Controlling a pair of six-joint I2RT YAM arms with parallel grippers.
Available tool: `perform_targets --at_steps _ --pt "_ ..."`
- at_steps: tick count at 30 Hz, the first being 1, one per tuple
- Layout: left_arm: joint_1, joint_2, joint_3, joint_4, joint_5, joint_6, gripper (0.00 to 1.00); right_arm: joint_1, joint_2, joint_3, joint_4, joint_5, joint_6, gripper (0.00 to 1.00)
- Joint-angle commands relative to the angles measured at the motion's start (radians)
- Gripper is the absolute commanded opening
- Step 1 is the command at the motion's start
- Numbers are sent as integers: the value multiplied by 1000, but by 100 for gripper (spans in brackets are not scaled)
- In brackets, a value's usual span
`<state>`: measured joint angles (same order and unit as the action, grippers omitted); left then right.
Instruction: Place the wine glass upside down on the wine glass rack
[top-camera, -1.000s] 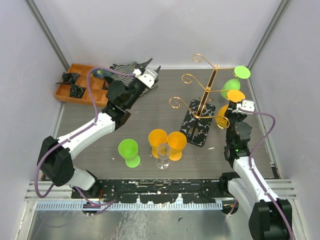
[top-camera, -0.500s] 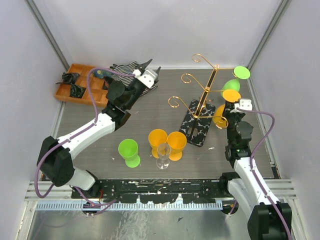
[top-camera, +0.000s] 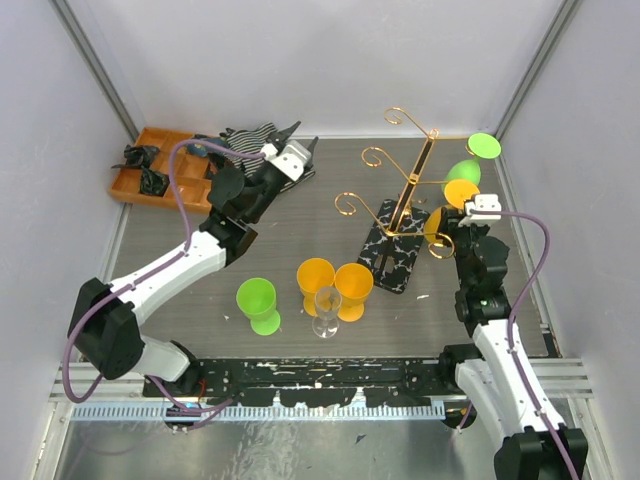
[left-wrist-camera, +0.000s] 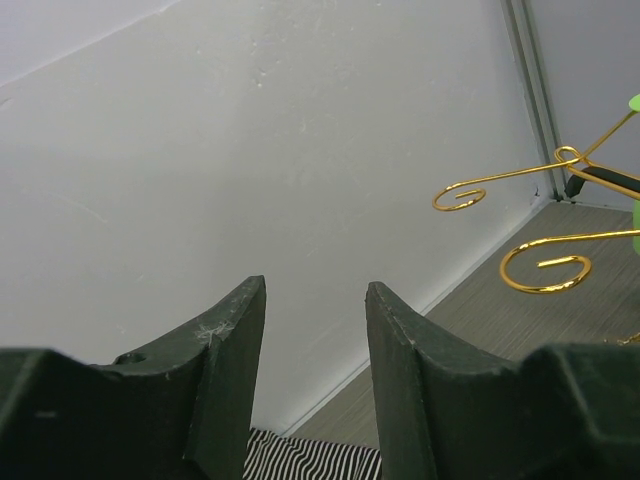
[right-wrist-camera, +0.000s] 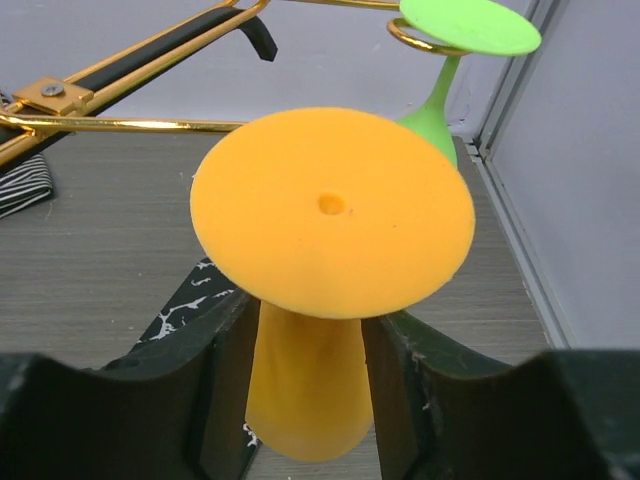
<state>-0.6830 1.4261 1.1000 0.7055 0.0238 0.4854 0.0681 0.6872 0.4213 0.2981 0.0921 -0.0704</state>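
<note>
The wine glass rack (top-camera: 412, 185) is a gold wire stand on a black speckled base (top-camera: 397, 252) at the right of the table. A green wine glass (top-camera: 468, 165) hangs upside down on its far right arm. My right gripper (top-camera: 452, 228) is opening around an orange wine glass (top-camera: 447, 212), upside down just right of the rack. In the right wrist view its foot (right-wrist-camera: 332, 210) points up, its bowl sits between my fingers (right-wrist-camera: 215, 370), and a gold arm (right-wrist-camera: 130, 124) runs behind. My left gripper (top-camera: 300, 135) is open and empty, raised at the back.
A green glass (top-camera: 258, 300), two orange glasses (top-camera: 316, 276) (top-camera: 353, 284) and a clear glass (top-camera: 327, 308) stand at the front middle. An orange tray (top-camera: 165, 165) and a striped cloth (top-camera: 255, 135) lie at the back left. Gold scroll arms (left-wrist-camera: 545, 265) show in the left wrist view.
My right gripper has carried the orange glass a little left, closer to the rack's stem. My left gripper has barely moved.
</note>
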Motion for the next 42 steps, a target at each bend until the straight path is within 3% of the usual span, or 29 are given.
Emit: perform_targets --at_steps 1,18,25,31,36,42 --pt "3 -33 -20 42 -14 -4 52 4 -61 104 -112 28 -14 53" --pt "2 -31 -19 23 -22 24 53 4 -90 205 -344 291 -32 68" --pt "2 -39 -22 -12 -31 36 53 4 -95 317 -522 417 51 83" --pt "2 -66 -43 -70 -56 17 53 4 -109 440 -656 450 91 86" --pt "2 -94 -65 -106 -74 -18 53 4 -74 572 -696 437 101 87" --pt "2 -148 -66 -205 -145 -64 55 4 58 771 -712 230 115 85"
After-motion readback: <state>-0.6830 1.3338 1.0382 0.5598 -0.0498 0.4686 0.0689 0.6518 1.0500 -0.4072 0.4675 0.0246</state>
